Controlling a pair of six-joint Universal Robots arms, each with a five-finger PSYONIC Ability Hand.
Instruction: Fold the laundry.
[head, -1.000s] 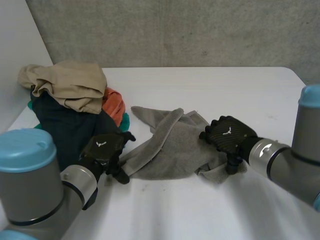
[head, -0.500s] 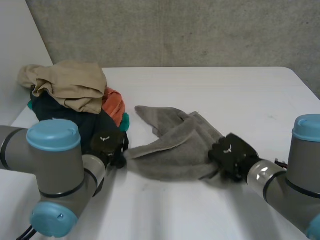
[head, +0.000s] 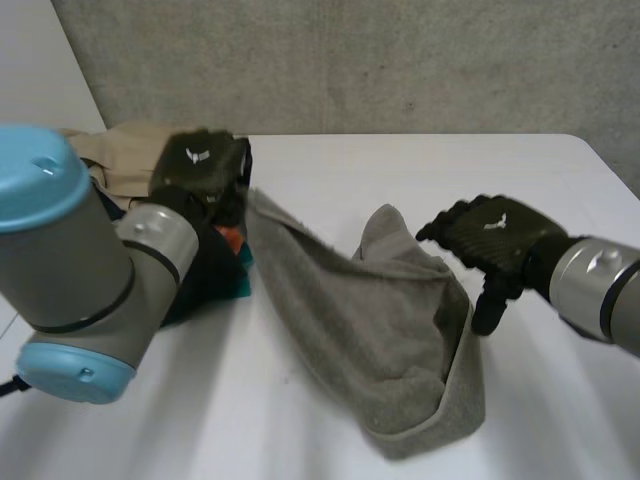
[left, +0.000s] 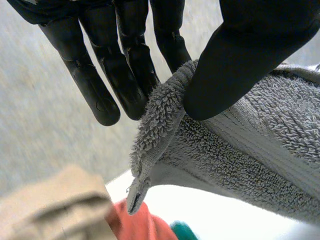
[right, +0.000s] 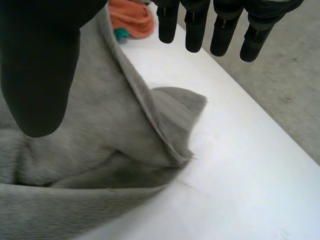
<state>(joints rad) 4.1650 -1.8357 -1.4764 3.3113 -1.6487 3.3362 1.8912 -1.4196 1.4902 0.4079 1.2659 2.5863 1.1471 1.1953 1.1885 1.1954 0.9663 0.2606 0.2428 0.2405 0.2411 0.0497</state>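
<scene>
Head view has the left hand (head: 200, 165) raised high over the pile of unsorted laundry (head: 125, 160) at the table's (head: 560, 180) far left corner. Half a second ago it sat low at the table surface, beside the flattened, crumpled grey towel (head: 390, 330). The right hand (head: 495, 235) has also come up, from the towel's near right edge to a spot above the table on the right. The towel has gone with the left hand. It now hangs as a slack sling from the left hand across towards the right hand, with its lowest fold sagging to the table at the near side. From the left wrist, the thumb and fingers (left: 125, 75) are seen pinching one corner of the towel, with the hem poking out below the pinch. From the right wrist, the towel runs up under that hand's palm, but the right hand is open and does not grip it. Judged from this, the lift is meant to open the towel out. No fold has been made yet, and the cloth probably needs to be stretched taut and laid flat first. Since the right side is not secured, it may slip away as the hands part.
</scene>
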